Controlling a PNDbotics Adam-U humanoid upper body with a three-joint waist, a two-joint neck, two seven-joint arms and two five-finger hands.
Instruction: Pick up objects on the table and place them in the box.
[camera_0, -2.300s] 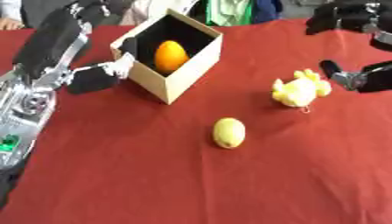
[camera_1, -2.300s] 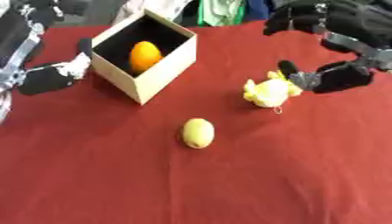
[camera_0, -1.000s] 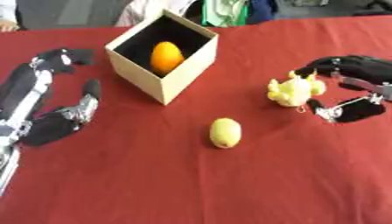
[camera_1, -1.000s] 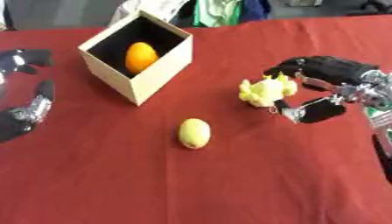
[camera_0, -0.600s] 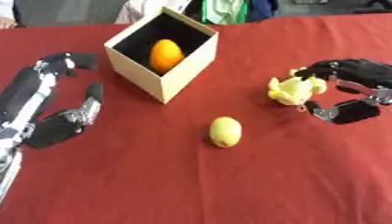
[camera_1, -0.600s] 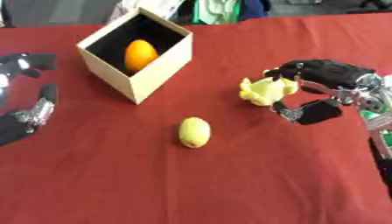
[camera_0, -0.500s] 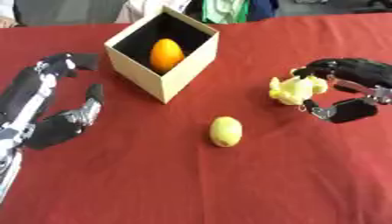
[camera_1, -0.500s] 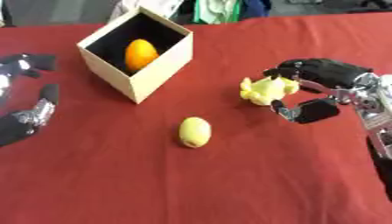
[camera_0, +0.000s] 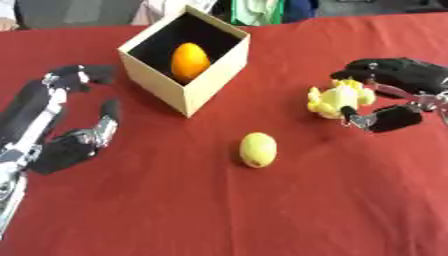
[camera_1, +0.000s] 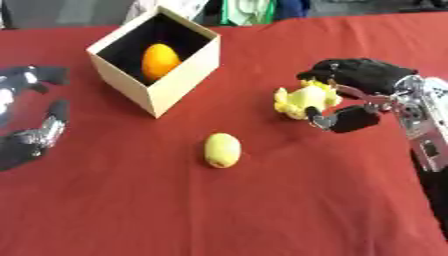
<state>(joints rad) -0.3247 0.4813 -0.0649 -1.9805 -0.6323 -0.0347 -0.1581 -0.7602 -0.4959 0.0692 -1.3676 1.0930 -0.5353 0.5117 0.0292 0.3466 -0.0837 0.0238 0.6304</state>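
An open cardboard box (camera_0: 213, 75) stands at the back left with an orange (camera_0: 190, 61) inside it. A yellow lemon (camera_0: 258, 149) lies alone on the red cloth in the middle. To the right sits a yellow toy (camera_0: 335, 99). My right hand (camera_0: 398, 75) wraps around it, with black fingers arched over its top and the thumb (camera_0: 389, 118) against its lower right side. The toy still rests on the cloth. At the left edge my left hand (camera_0: 54, 150) lies open, fingers spread, apart from the box.
The red tablecloth (camera_0: 219, 210) covers the whole table. Green and white clothing (camera_0: 258, 10) shows at the far edge behind the box. My right forearm (camera_1: 424, 135) runs down the right side.
My left hand has pulled away from the box, down to the left edge. My right hand has come down and closed in around the yellow toy. Lemon, box and orange have not moved.
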